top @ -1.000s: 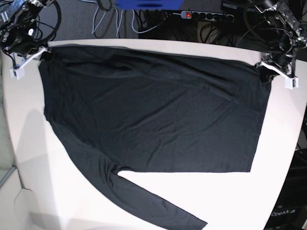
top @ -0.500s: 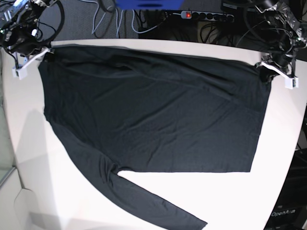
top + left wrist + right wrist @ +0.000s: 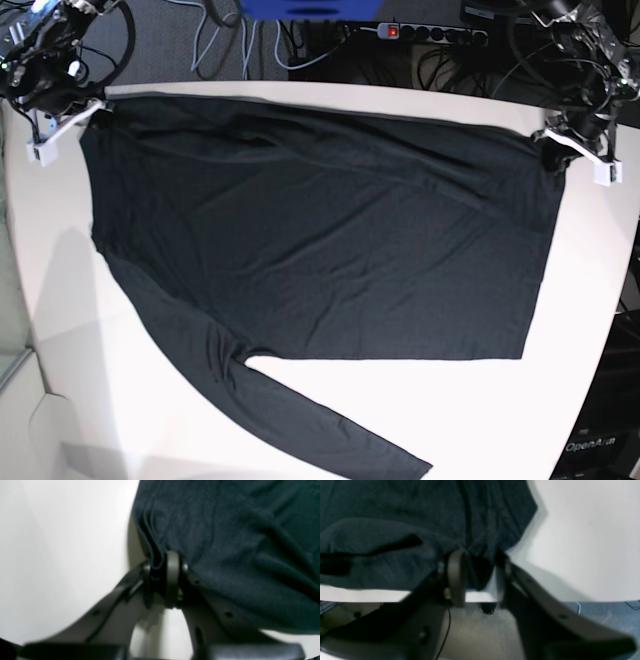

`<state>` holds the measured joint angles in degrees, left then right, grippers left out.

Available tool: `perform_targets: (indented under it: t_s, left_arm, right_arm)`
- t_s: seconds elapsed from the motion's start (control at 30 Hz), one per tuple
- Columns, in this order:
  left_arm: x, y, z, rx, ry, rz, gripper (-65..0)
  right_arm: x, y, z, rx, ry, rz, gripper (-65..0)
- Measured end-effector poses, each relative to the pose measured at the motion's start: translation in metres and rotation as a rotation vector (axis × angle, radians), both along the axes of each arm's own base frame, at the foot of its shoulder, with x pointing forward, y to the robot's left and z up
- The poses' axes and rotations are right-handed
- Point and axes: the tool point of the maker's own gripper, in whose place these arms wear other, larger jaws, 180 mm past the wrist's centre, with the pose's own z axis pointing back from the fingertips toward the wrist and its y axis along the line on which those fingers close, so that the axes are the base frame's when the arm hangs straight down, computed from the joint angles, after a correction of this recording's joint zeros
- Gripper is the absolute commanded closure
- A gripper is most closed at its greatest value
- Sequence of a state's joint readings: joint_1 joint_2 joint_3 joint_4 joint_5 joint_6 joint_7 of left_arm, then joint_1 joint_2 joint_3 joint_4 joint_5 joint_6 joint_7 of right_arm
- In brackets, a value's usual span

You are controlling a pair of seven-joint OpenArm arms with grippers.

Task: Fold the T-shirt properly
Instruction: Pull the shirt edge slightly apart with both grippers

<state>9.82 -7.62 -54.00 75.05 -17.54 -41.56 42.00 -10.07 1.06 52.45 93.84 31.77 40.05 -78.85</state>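
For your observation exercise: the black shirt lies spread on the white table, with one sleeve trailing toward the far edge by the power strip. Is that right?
Not quite. The shirt does lie spread on the white table, but the sleeve trails toward the near edge, away from the power strip. The base view shows it.

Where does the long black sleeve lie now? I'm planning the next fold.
In the base view, the sleeve of the black T-shirt runs diagonally over the white table from the shirt's lower left toward the bottom edge.

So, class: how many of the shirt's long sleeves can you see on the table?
1: a sleeve of the T-shirt trails toward the table's near edge. The other may be hidden, folded under.
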Motion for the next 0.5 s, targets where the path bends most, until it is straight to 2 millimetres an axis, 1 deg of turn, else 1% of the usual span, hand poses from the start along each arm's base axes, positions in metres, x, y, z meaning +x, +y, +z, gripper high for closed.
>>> perform_targets:
  t_s: [0.13, 0.27, 0.5]
  left_arm:
    - [0.0, 0.0002, 0.0, 0.0, 0.0, 0.002, -5.8]
    - [-0.0001, 0.0001, -0.0001, 0.0, 0.001, 0.002, -5.8]
    - [-0.0001, 0.0003, -0.0001, 0.0, 0.001, 0.002, -5.8]
  right_arm:
    - [-0.0011, 0.0008, -0.0014, -0.001, 0.008, 0.002, -0.4]
    - [0.0003, 0.004, -0.002, 0.003, 0.011, 0.015, -0.1]
    - [0.0006, 0.0038, -0.0018, 0.003, 0.01, 0.014, -0.1]
